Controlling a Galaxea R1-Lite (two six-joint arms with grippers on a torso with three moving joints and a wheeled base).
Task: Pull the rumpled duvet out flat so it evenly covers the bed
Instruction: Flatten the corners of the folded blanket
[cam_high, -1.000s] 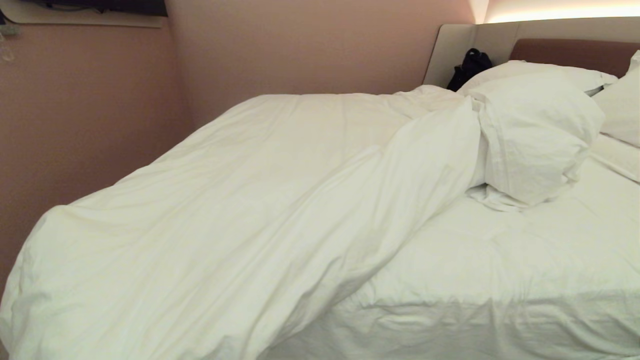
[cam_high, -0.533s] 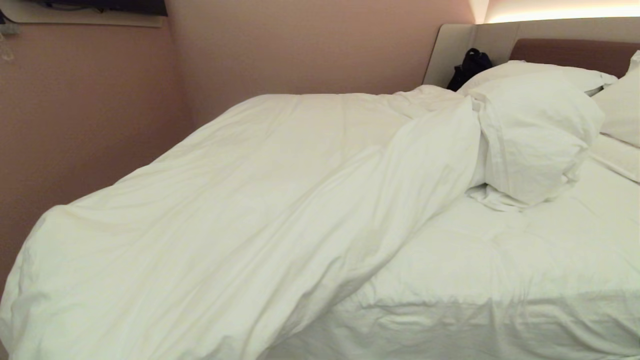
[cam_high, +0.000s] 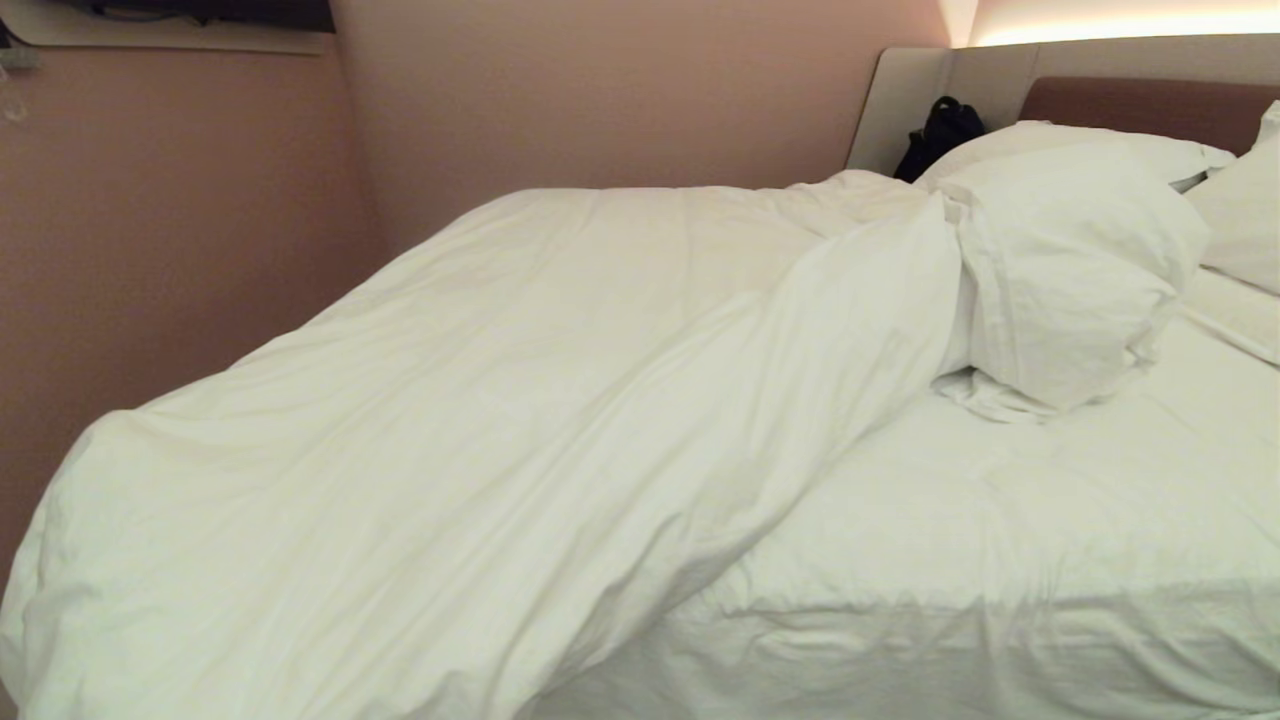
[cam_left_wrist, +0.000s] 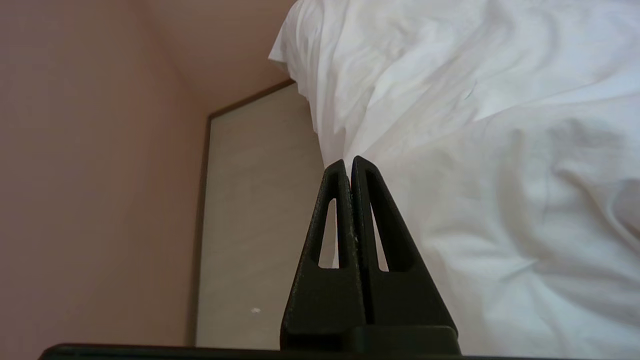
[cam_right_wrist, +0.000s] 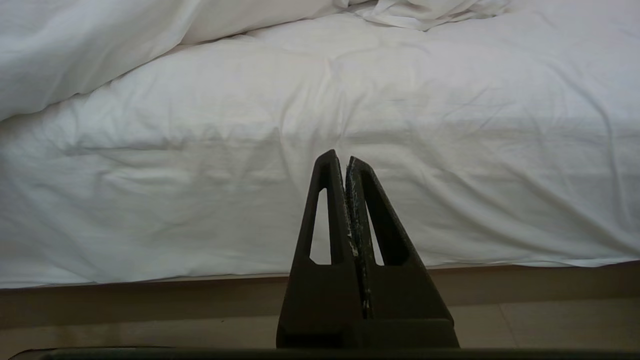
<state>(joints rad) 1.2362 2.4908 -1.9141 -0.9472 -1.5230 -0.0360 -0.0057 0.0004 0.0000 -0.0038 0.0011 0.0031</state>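
Note:
The duvet (cam_high: 480, 420) lies bunched over the left half of the bed (cam_high: 1000, 520), in a long ridge running towards the pillows. The right half shows bare white sheet. Neither gripper appears in the head view. In the left wrist view my left gripper (cam_left_wrist: 348, 165) is shut, its tips lined up with the hanging edge of the duvet (cam_left_wrist: 475, 150); nothing visibly sits between them. My right gripper (cam_right_wrist: 342, 159) is shut and empty, pointing at the sheeted side of the mattress (cam_right_wrist: 450, 150), with the duvet (cam_right_wrist: 100, 50) further off.
Plump white pillows (cam_high: 1070, 260) are piled by the brown headboard (cam_high: 1130, 105), with a black bag (cam_high: 940, 130) behind them. A pink wall (cam_high: 180, 220) runs close along the bed's far side. Pale floor (cam_left_wrist: 260, 200) shows beside the hanging duvet, and the bed base (cam_right_wrist: 150, 300) below the sheet.

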